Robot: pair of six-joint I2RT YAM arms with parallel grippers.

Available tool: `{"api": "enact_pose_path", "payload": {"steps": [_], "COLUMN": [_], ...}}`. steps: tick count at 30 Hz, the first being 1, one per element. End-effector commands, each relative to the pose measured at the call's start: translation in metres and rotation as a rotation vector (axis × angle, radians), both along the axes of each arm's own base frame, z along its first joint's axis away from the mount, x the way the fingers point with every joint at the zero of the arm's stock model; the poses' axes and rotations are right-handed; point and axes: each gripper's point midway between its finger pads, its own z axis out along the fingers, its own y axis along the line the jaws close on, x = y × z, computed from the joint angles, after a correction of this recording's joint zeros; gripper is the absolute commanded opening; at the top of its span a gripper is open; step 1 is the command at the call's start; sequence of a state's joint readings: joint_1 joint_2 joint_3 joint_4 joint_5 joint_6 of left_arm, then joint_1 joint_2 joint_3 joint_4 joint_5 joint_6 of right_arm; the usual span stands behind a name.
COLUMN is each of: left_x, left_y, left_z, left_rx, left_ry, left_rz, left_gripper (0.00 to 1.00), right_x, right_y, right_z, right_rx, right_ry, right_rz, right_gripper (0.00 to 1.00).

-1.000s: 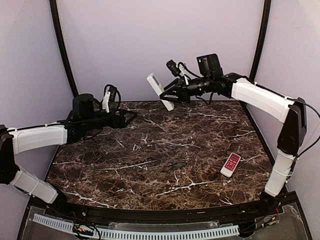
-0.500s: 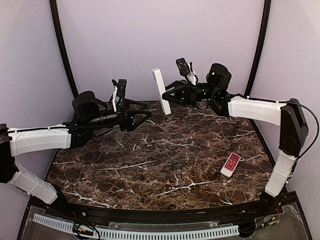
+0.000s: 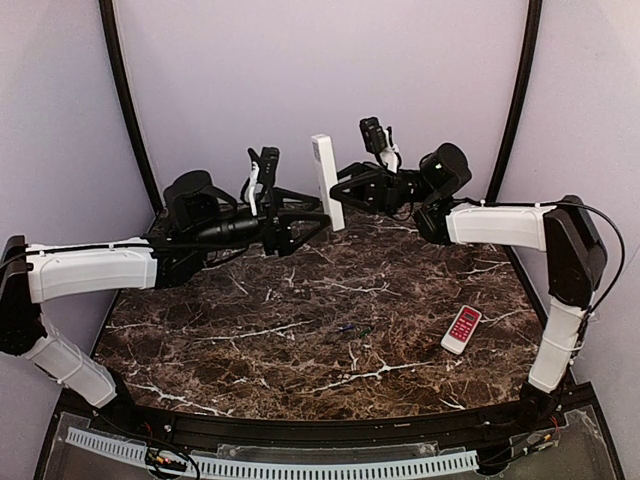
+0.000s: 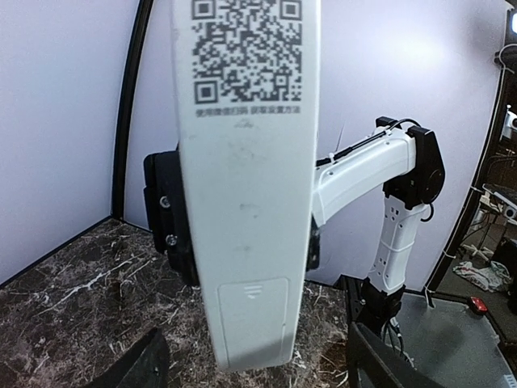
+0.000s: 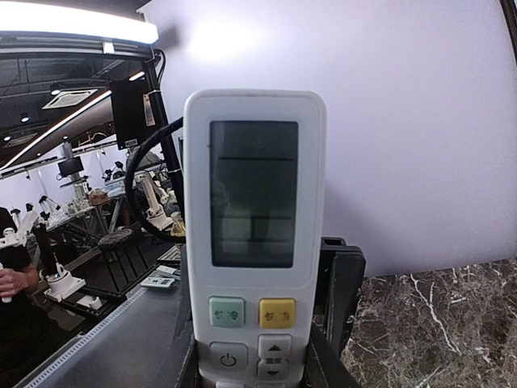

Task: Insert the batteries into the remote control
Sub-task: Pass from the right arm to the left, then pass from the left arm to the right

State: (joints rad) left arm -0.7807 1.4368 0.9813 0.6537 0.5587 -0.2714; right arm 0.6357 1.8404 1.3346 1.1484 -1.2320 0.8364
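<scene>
Change: the left gripper (image 3: 316, 217) has swung right, toward centre, jaws narrowing slightly yet wide and empty. This reads as an approach to the back cover (image 4: 254, 322) (not yet opened). The remote control (image 3: 326, 182), now turned upright, hangs above the far table (image 3: 420, 270) edge, its lower end between those jaws, untouched. The right gripper (image 3: 347, 190) clamps it. The batteries (image 3: 350, 328) lie mid-table, close together.

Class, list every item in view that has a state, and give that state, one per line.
remote control: upright, in the air
battery cover: closed
right gripper: shut on the remote control
left gripper: open
batteries: lying loose on the table
red-and-white remote: lying flat
</scene>
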Motion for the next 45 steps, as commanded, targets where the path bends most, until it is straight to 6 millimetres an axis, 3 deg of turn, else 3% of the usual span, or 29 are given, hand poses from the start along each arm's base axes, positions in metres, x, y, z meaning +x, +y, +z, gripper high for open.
{"api": "enact_pose_path", "payload": {"steps": [1, 9, 21, 25, 28, 33, 40, 43, 45], "left_x": [-0.003, 0.01, 0.014, 0.013, 0.013, 0.017, 0.032, 0.041, 0.045], "left_y": [-0.012, -0.022, -0.024, -0.023, -0.021, -0.019, -0.001, 0.007, 0.011], "left_z": [0.004, 0.0, 0.008, 0.009, 0.01, 0.001, -0.021, -0.027, -0.035], "left_rx": [0.04, 0.046, -0.001, -0.009, -0.012, 0.028, 0.15, 0.192, 0.247], "left_ry": [-0.052, -0.027, -0.029, -0.03, -0.034, -0.035, -0.04, -0.029, -0.041], "left_rz": [0.003, 0.03, 0.043, 0.041, 0.048, 0.078, 0.213, 0.253, 0.275], "left_gripper": [0.75, 0.66, 0.46, 0.3, 0.22, 0.1, 0.04, 0.03, 0.03], "right_x": [-0.003, -0.004, -0.003, -0.002, 0.0, 0.014, 0.057, 0.063, 0.061], "right_y": [-0.002, -0.001, 0.0, 0.0, -0.001, -0.014, -0.041, -0.053, -0.062], "right_z": [0.007, 0.004, -0.004, -0.005, -0.005, -0.004, -0.015, -0.019, -0.013], "right_rx": [0.043, 0.052, 0.04, 0.036, 0.026, 0.004, -0.146, -0.235, -0.25], "right_ry": [-0.012, 0.005, 0.018, 0.025, 0.035, 0.058, 0.018, -0.047, -0.078], "right_rz": [-0.008, 0.001, -0.001, -0.004, -0.009, -0.081, -0.407, -0.538, -0.576], "right_gripper": [0.06, 0.07, 0.09, 0.11, 0.23, 0.61, 0.81, 0.97, 0.99]}}
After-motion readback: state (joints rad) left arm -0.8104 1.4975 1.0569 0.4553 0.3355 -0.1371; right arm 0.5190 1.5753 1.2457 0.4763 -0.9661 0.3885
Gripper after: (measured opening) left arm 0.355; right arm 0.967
